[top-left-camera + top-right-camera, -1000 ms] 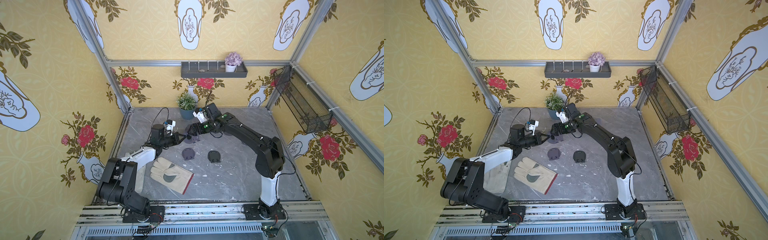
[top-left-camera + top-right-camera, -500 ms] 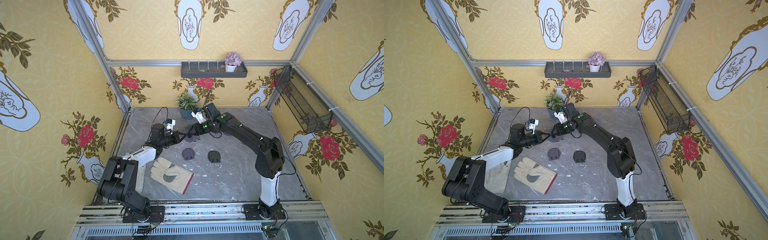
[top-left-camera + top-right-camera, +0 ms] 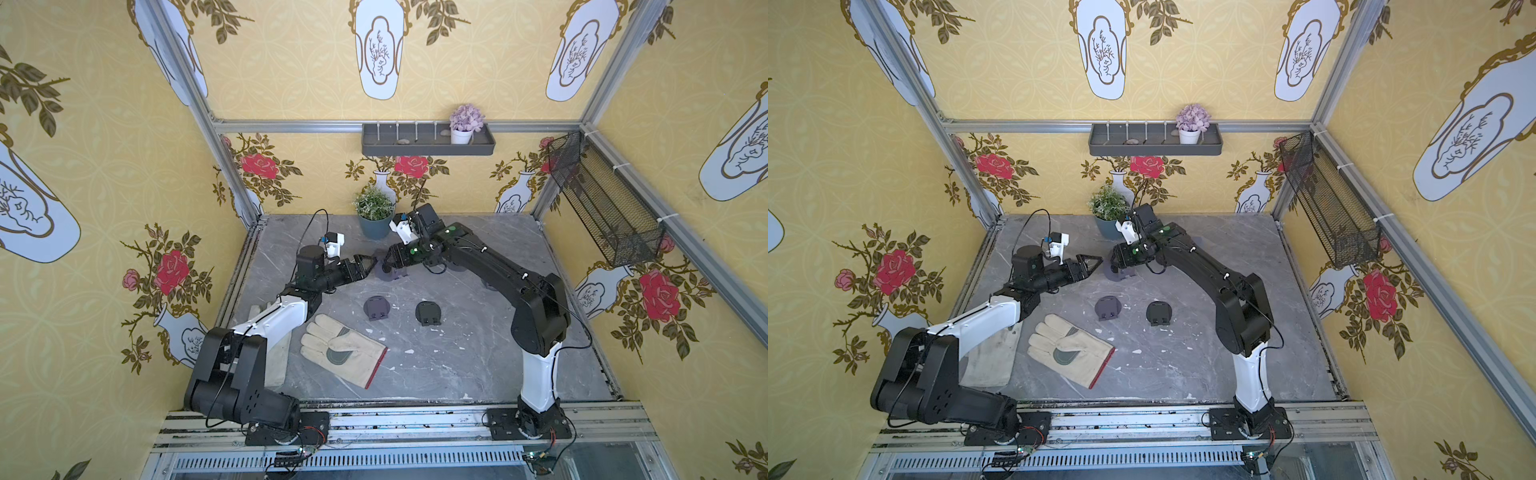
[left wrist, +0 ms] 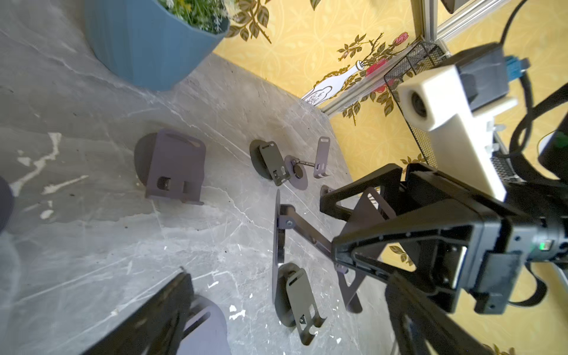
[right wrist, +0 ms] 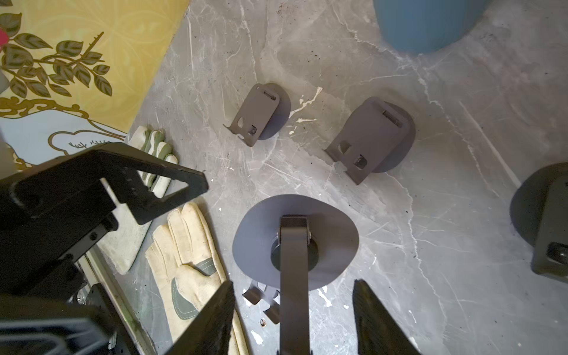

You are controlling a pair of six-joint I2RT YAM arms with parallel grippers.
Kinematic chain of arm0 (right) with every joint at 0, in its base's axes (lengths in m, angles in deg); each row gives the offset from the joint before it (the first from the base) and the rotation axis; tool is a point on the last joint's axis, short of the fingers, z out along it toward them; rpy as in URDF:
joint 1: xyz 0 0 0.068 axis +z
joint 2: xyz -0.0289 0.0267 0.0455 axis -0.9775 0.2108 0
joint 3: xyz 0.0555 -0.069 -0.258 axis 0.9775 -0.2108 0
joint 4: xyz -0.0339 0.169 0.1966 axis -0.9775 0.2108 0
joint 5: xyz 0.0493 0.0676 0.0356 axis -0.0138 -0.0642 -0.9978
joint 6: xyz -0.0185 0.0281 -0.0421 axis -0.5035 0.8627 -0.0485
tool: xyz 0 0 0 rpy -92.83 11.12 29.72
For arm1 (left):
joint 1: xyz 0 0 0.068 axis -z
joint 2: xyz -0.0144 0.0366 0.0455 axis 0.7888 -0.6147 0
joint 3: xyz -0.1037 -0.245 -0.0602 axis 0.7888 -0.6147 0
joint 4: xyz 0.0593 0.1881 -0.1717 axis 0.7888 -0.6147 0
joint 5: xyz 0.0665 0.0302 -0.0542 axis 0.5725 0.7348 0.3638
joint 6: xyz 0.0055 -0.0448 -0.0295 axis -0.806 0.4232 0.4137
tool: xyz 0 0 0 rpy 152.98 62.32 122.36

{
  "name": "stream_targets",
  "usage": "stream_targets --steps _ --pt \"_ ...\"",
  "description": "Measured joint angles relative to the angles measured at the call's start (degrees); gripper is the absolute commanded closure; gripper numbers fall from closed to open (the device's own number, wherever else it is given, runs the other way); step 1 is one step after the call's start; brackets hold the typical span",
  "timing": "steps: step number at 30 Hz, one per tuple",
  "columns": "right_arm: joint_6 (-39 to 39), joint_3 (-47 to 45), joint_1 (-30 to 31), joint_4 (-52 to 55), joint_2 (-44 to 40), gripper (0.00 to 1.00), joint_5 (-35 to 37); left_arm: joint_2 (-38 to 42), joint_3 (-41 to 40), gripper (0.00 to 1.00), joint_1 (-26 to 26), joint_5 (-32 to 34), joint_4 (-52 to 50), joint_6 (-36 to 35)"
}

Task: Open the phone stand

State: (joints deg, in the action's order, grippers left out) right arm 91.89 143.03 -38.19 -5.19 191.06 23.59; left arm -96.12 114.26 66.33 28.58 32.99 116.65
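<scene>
I see a grey marble tabletop (image 3: 457,365) flecked with white. Directly on it are 1 blue plant pot (image 3: 374,228) at the back and 2 folded stands (image 3: 376,308) side by side near the middle. 1 pale glove (image 3: 340,353) lies toward the front, and 1 second glove (image 3: 988,357) at the left edge. Behind the 2 stands is 1 opened phone stand (image 3: 388,272). I cannot tell whether its base touches the surface.
</scene>
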Motion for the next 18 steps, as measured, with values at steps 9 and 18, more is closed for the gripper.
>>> stream_targets --steps 9,18 --pt "0.0 2.8 -4.0 3.5 0.0 0.58 3.5 3.0 -1.1 0.01 0.0 3.8 -3.2 -2.2" --pt "-0.9 11.2 -8.7 8.7 1.0 0.58 8.7 3.9 -2.6 0.01 0.0 3.9 -3.8 -2.4"
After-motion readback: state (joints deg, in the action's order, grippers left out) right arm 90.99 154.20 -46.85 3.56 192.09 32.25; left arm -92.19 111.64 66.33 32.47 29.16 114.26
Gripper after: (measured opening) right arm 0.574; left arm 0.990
